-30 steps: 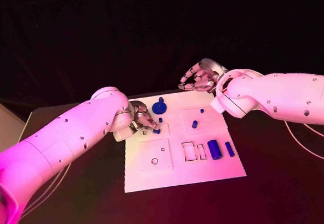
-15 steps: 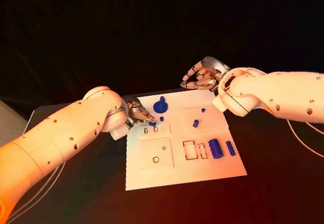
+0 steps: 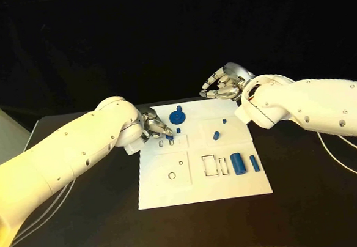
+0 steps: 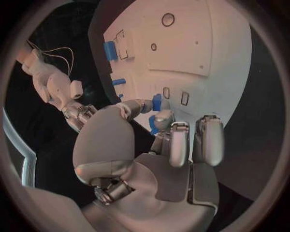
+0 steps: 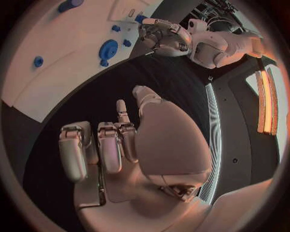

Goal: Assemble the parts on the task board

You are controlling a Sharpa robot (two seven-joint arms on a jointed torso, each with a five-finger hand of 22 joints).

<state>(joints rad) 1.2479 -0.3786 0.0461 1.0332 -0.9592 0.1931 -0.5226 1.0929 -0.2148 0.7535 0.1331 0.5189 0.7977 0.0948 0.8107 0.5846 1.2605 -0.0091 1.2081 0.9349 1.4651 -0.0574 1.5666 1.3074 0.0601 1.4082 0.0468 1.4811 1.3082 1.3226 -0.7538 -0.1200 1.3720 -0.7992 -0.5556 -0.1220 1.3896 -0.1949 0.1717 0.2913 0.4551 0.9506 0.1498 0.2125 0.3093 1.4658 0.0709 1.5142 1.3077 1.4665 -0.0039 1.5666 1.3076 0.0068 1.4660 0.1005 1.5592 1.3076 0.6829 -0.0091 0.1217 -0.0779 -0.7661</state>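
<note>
The left silver hand (image 3: 156, 128) is reaching over the left far part of the white rectangular task board (image 3: 201, 188), its fingers pinching a small blue peg-shaped part (image 4: 157, 102) just above the board's slots. The right silver hand (image 3: 218, 86) is hovering beyond the board's far edge, fingers curled in around nothing. On the board, a blue round knob part (image 3: 176, 117) is sitting near the far edge, three small blue parts are lying mid-board, and two blue cylinders (image 3: 238, 164) are lying side by side at its right.
</note>
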